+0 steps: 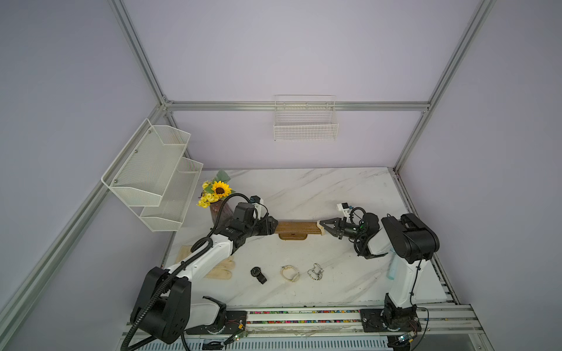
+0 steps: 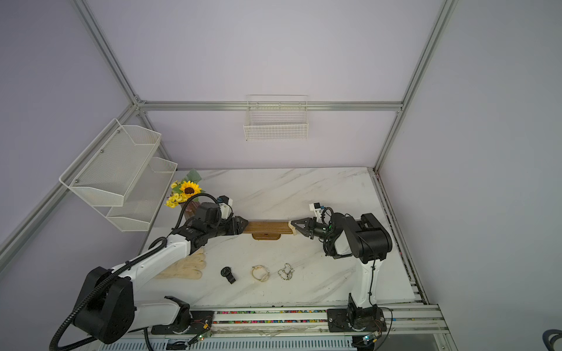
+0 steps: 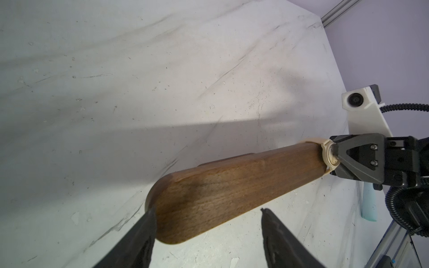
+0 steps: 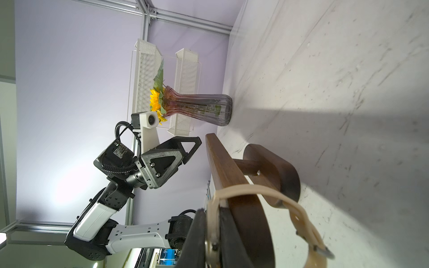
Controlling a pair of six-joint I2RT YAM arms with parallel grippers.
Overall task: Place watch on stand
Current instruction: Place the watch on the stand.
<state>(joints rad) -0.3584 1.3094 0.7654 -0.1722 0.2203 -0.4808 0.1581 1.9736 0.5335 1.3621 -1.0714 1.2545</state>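
The stand (image 1: 296,227) is a brown wooden bar on an oval base, mid-table in both top views. A cream watch (image 3: 329,155) sits at the bar's right end, its strap (image 4: 299,214) looped around that end. My right gripper (image 1: 323,227) is shut on the watch's case, seen edge-on between its fingertips in the right wrist view (image 4: 212,211). My left gripper (image 1: 272,226) is at the bar's left end. Its jaws stand open on either side of the rounded end (image 3: 206,211). One finger (image 3: 144,227) lies close against the wood and the other stands apart.
A black watch (image 1: 258,274), a second cream watch (image 1: 289,273) and a silver chain bracelet (image 1: 315,271) lie near the table's front. Cream gloves (image 1: 222,270) lie under the left arm. A vase of sunflowers (image 1: 217,194) stands behind the left gripper. Mesh shelves (image 1: 152,173) hang at the left.
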